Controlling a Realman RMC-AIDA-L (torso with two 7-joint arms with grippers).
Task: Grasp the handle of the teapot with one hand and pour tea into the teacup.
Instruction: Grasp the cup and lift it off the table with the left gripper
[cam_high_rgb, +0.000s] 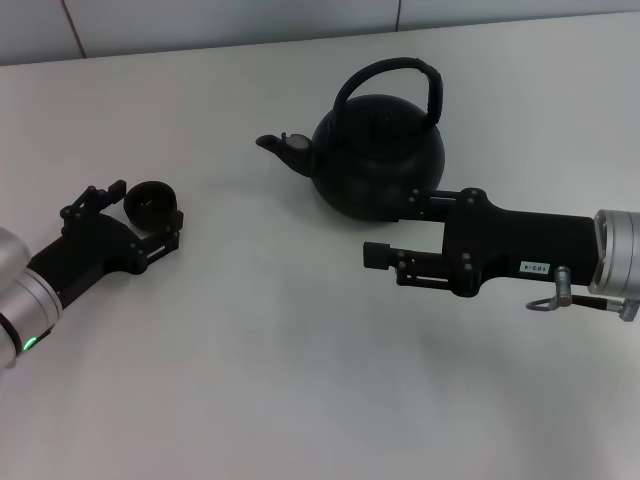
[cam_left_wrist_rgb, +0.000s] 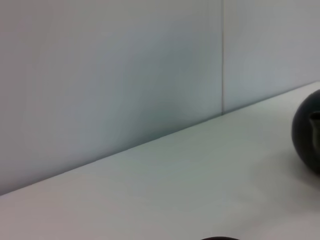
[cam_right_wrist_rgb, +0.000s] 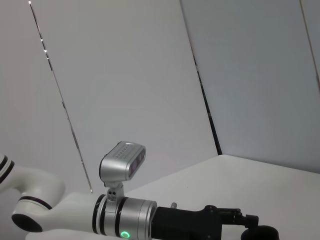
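Observation:
The matte-black teapot (cam_high_rgb: 378, 155) stands upright at the back centre-right of the table, its spout (cam_high_rgb: 280, 148) pointing left. Its arched handle (cam_high_rgb: 400, 68) stands free above it. My right gripper (cam_high_rgb: 395, 226) is open and empty, about mid-height at the pot's front right side, with one finger close to the pot's belly. The small black teacup (cam_high_rgb: 151, 203) stands at the left between the open fingers of my left gripper (cam_high_rgb: 149, 202). I cannot tell whether they touch it. No tea shows. The left wrist view shows the pot's edge (cam_left_wrist_rgb: 307, 135) and a sliver of the cup's rim (cam_left_wrist_rgb: 217, 238).
The white table (cam_high_rgb: 300, 360) ends at a pale wall (cam_high_rgb: 250, 20) behind the teapot. The right wrist view shows my left arm (cam_right_wrist_rgb: 125, 220) with the teacup (cam_right_wrist_rgb: 262, 233) at its tip.

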